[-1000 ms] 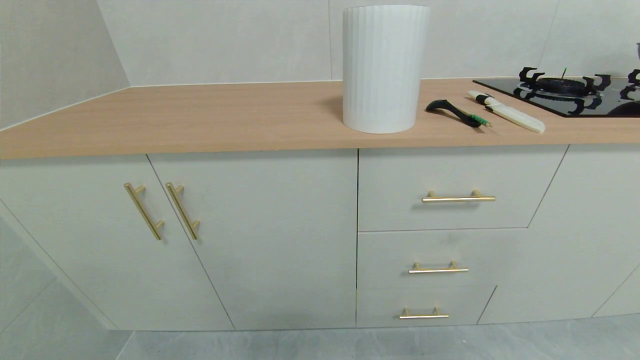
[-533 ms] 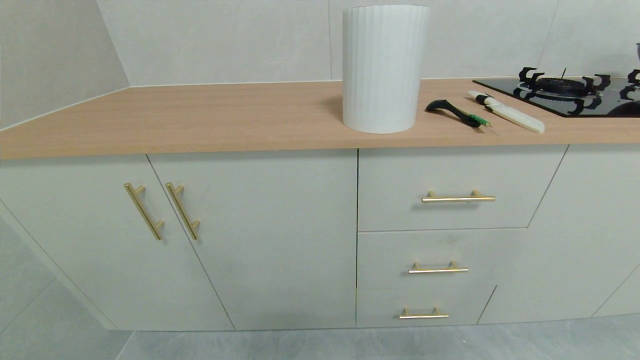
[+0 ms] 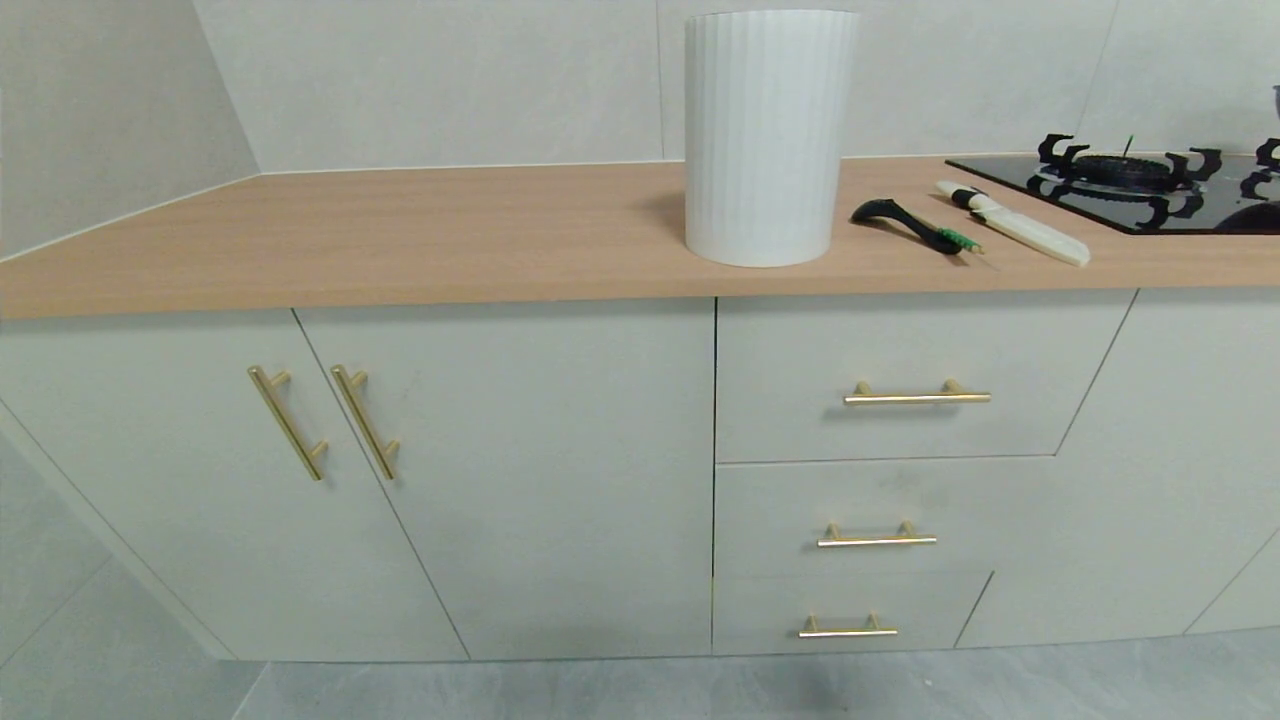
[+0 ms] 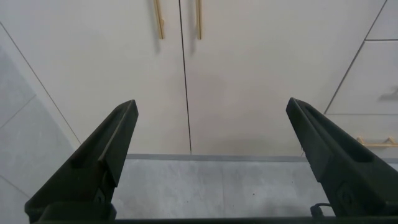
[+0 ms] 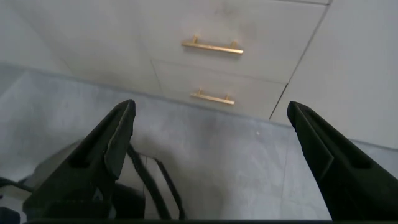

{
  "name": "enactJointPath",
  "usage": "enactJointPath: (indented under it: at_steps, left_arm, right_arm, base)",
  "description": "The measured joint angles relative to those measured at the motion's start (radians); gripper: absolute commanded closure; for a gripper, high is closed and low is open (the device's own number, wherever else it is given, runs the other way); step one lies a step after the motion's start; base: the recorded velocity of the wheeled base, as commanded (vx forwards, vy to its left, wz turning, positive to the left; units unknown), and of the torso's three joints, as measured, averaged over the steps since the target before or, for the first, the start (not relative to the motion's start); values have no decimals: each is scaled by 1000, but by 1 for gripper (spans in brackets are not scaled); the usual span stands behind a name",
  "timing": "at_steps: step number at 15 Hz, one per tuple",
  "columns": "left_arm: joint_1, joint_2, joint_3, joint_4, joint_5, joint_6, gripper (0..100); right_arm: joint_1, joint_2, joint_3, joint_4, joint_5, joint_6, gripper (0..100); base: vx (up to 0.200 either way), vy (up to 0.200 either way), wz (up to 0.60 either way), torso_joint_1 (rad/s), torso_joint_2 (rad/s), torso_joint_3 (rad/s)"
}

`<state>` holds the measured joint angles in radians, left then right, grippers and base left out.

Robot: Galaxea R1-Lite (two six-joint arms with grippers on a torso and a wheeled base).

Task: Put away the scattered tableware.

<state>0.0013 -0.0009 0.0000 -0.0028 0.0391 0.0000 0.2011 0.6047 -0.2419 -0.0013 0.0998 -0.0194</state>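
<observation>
On the wooden countertop lie a black-handled tool with a green tip and a white knife, side by side to the right of a tall white ribbed container. My left gripper hangs open low in front of the double cabinet doors, nothing between its fingers. My right gripper is open too, low above the floor and facing the lower drawers.
A black gas hob occupies the counter's far right. Below are two cabinet doors with gold handles and three drawers with gold handles. Grey tiled floor runs along the cabinet base. The counter's left half is bare wood.
</observation>
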Motion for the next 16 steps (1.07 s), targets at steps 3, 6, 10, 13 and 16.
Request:
enactJointPath:
  at_steps: [3,6,10,13,16]
  left_arm:
    - [0,0,0,0,0,0,0]
    - [0,0,0,0,0,0,0]
    - [0,0,0,0,0,0,0]
    - [0,0,0,0,0,0,0]
    - [0,0,0,0,0,0,0]
  right_arm:
    - [19,257,-68,-83,1,-16,0]
    - [27,504,-137,-176,-3,-20,0]
    - [31,783,-263,-225,-6,-16,0]
    - [38,948,-357,-295,-9,-14,0]
    - [42,1078,-378,-373,-21,-14,0]
  base:
    - [0,0,0,0,0,0]
    - [0,0,0,0,0,0]
    - [0,0,0,0,0,0]
    - [0,0,0,0,0,0]
    - [0,0,0,0,0,0]
